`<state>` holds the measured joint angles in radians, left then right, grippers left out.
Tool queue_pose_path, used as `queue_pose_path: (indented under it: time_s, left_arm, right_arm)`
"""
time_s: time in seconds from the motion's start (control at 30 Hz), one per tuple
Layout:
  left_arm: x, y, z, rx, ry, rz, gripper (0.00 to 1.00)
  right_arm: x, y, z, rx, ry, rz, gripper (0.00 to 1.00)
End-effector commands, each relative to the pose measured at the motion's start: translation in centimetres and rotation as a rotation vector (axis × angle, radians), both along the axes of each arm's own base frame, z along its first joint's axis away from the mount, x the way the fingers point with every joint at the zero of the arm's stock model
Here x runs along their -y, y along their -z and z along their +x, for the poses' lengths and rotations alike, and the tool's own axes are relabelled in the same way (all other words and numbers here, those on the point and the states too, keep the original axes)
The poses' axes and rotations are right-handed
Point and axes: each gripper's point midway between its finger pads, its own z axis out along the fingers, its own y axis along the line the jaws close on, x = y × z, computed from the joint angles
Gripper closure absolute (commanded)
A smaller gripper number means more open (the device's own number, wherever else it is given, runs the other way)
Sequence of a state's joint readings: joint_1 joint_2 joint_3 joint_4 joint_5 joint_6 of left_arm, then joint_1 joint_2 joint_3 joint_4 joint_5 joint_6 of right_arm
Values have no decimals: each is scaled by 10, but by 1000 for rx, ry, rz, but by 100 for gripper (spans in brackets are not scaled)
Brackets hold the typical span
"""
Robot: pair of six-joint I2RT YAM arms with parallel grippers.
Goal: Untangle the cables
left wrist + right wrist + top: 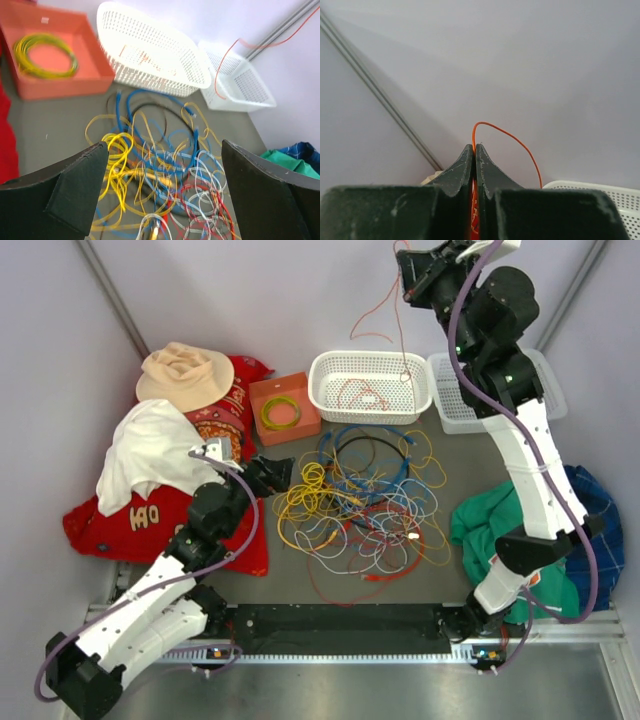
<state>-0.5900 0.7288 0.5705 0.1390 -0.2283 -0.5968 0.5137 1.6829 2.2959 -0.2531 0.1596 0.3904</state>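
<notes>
Black mounting rail (340, 625) at the near edge carries both arm bases, and beyond it lies a grey matte table (55, 125) closed in by pale lavender-white walls (300, 300). At the far side stand a white perforated plastic basket (372, 358), a second white basket (450, 405) just to its right, and a shallow orange square box (262, 390) holding a small green-yellow coiled ring (281, 412). A tan fabric hat (185, 375), a white garment (150, 455) and a red patterned cloth (235, 390) are heaped on the left. A green cloth (480, 525) and a blue cloth (600, 510) lie on the right.

The cables (360, 500), thin yellow, blue, white, black and red loops, sprawl in a knotted heap mid-table, in front of the baskets. The left gripper (280, 472) hovers well above the table by the heap's left edge, its black fingers spread wide with nothing between them, facing the yellow loops. The left arm is folded, reaching forward over the red cloth.

The right arm stretches up and away toward the back wall. The right gripper (475, 146) is high above the first basket and well apart from the heap, its jaws pressed together on a thin red-orange wire (400, 330). That wire hangs down and seems to end inside the first basket, though the overhead view is too coarse to be sure.
</notes>
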Motion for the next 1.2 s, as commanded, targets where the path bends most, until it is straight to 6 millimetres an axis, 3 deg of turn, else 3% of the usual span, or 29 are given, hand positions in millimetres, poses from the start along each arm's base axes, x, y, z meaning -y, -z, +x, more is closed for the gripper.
queue_pose_path:
  time_s: [0.0,0.13,0.5,0.57,0.63,0.7,0.73,0.83,1.0,1.03,1.1,1.17]
  left_arm:
    - [5,-76,6,336,10,-83,1]
    - [17,-70,8,268,56,-75,1]
    - [5,8,-36,42,92,-179,1]
    - [2,10,-41,37,94,-187,1]
    - [0,18,-43,16,89,-179,1]
    - [-1,20,-45,15,89,-173,1]
    - [-1,21,-45,14,92,-172,1]
    - [2,26,-44,1,100,-161,1]
    - [10,41,-42,-25,128,-150,1]
    - [11,43,-42,-26,128,-151,1]
    - [13,50,-40,-36,128,-150,1]
    - [15,59,-37,-55,130,-140,1]
  right_arm:
    - [21,-28,-34,52,-9,44,100]
    - [32,-28,-25,69,73,7,100]
    - [42,-19,31,91,191,22,100]
    - [40,-15,46,98,210,20,100]
    - [42,-25,49,136,221,44,100]
    - [39,-18,66,138,227,49,100]
    - [41,-25,67,166,230,65,100]
    - [39,-16,88,180,246,76,100]
    - [48,24,134,119,279,78,100]
    - [46,43,149,86,285,66,100]
    - [47,62,163,55,294,55,100]
    - [43,97,184,-6,300,24,100]
